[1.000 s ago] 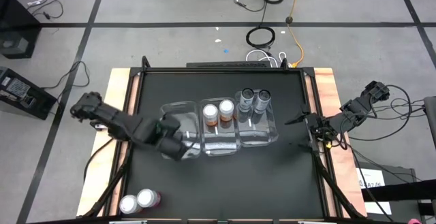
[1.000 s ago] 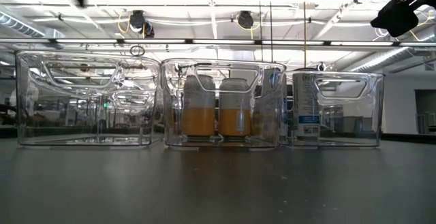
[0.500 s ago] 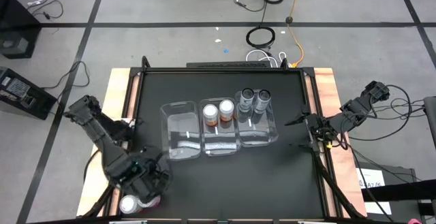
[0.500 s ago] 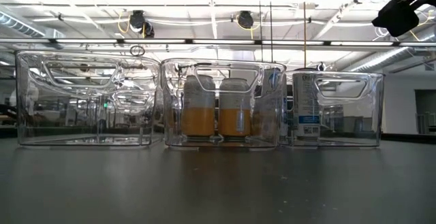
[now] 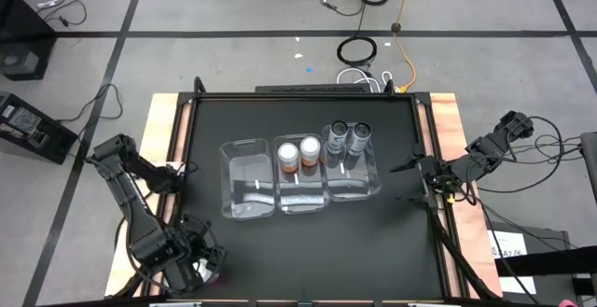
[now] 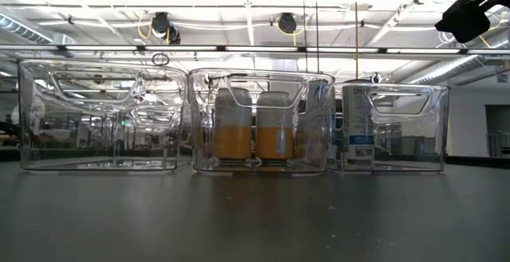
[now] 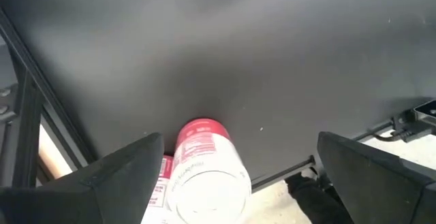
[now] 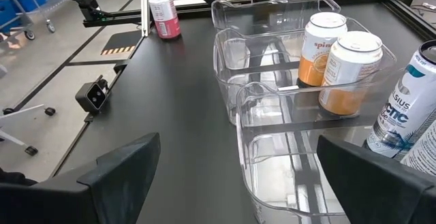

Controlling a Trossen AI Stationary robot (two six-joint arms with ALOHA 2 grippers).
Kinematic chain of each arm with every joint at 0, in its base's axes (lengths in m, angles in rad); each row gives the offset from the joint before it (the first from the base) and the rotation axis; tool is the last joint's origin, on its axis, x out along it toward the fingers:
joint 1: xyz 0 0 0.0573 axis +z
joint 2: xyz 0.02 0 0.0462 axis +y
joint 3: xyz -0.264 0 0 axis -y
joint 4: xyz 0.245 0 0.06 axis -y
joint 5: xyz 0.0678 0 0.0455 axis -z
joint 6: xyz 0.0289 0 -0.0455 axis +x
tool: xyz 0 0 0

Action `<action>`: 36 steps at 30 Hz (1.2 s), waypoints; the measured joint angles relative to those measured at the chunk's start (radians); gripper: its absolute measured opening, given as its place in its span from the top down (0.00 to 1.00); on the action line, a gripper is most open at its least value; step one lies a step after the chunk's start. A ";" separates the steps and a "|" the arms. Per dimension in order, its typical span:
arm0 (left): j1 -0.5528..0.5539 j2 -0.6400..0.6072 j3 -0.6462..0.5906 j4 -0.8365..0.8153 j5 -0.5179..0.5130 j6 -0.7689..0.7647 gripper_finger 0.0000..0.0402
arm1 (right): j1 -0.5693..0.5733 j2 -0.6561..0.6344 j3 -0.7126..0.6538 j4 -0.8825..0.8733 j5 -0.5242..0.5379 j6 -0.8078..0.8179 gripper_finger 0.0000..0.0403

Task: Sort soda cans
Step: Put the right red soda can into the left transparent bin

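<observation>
Sorting is reaching the last two red cans (image 7: 204,166) at the near left corner of the tabletop (image 5: 308,242), where the left tool (image 7: 238,176) is hanging wide open above one, needing next to lower around it, close and lift it toward the empty bin (image 5: 247,181).

Left pincer (image 7: 235,176) open above upright red can (image 7: 204,173) on black table (image 7: 272,60).

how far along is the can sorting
About two thirds done. The orange cans sit in the middle bin and the grey cans in the right bin. In hand: the open left pincer hovers over the pink cans at the table's near-left corner. Left: both go in the empty left bin. The right pincer waits at the table's right edge.
</observation>
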 joint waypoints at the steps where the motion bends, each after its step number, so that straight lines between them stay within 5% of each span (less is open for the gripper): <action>1: 0.000 0.000 0.000 0.003 0.000 0.001 0.01 | 0.000 0.000 0.000 0.000 0.000 0.000 0.03; 36: 0.017 0.001 0.000 0.007 -0.074 0.059 0.00 | 0.000 0.000 0.000 0.005 -0.026 -0.007 0.03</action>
